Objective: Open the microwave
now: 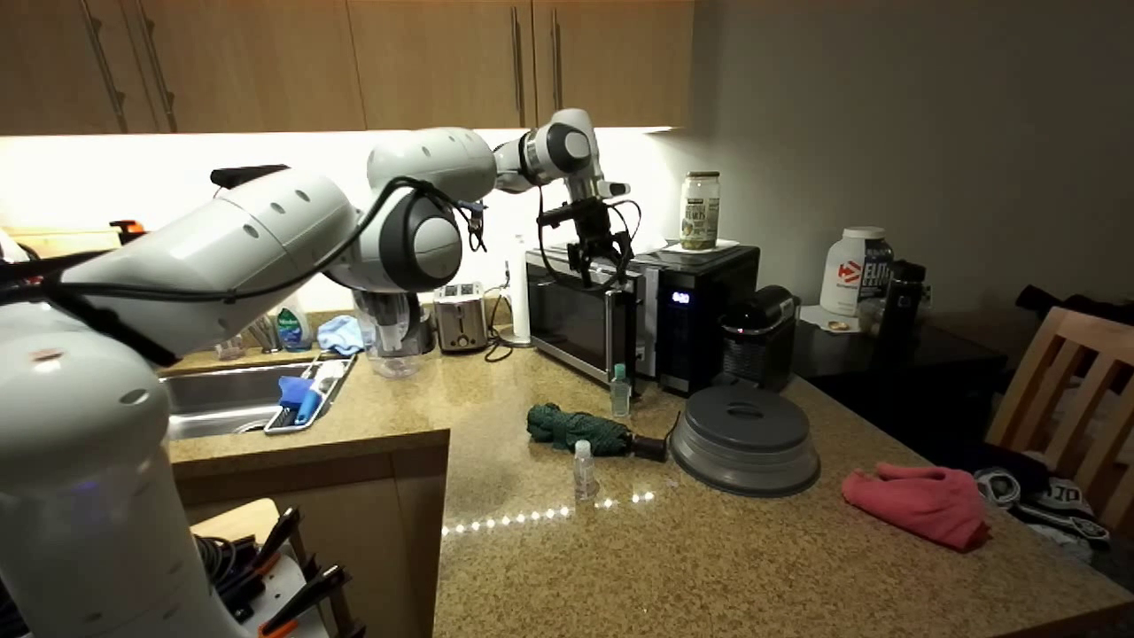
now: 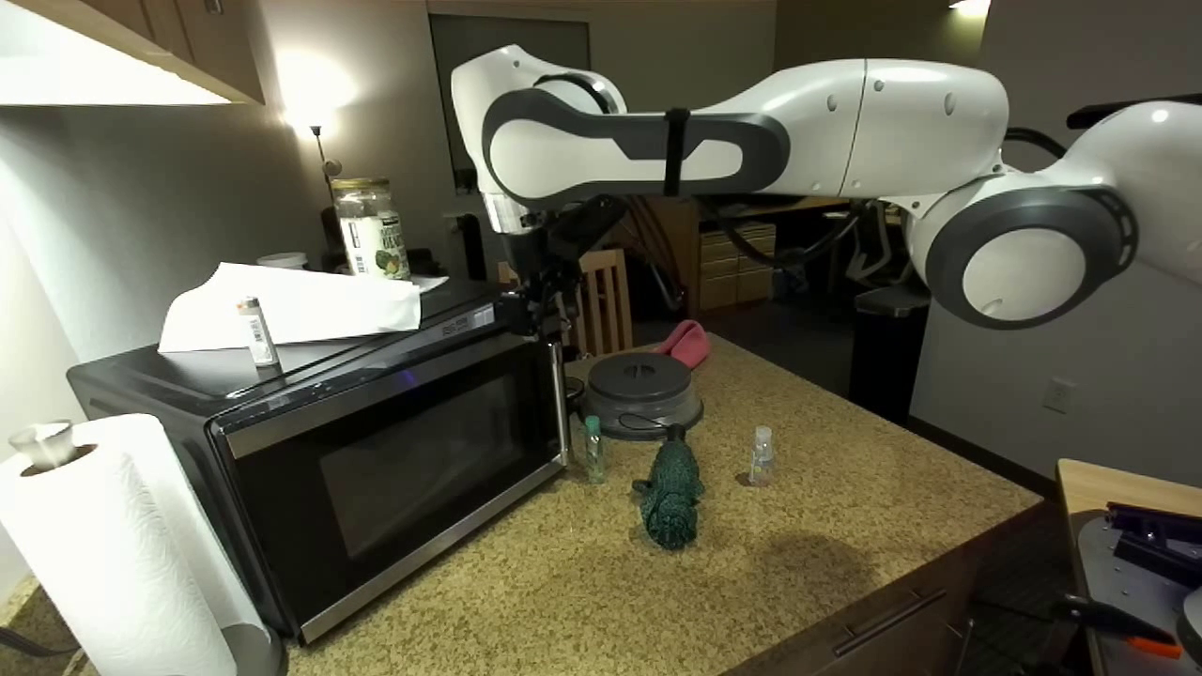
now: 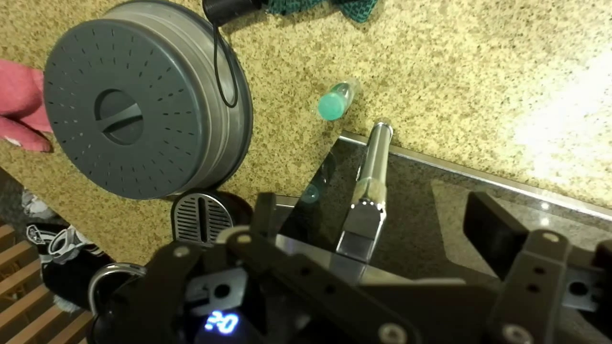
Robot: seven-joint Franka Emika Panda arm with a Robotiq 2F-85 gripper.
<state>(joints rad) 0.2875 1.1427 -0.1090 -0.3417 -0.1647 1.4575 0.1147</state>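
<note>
A: Your microwave (image 2: 319, 451), a black box with a dark-windowed door (image 2: 413, 465), sits on the bench (image 1: 753, 567); the door seems slightly ajar. Your gripper (image 3: 372, 212) is spread wide, gripping nothing, near the top of the upright metal handle (image 3: 372, 184).

B: Expect that handle to be stiff, smooth and perhaps slippery; take it squarely near its upper end. The door should swing lightly, but treat it as fragile. The microwave itself looks heavy.

A: And writing near you?

B: The jar (image 1: 699, 211) on top seems to say "HEARTS"; the white tub (image 1: 852, 275) begins "ELIT". The lit display (image 1: 680, 298) is too blurred for you to trust.
</note>
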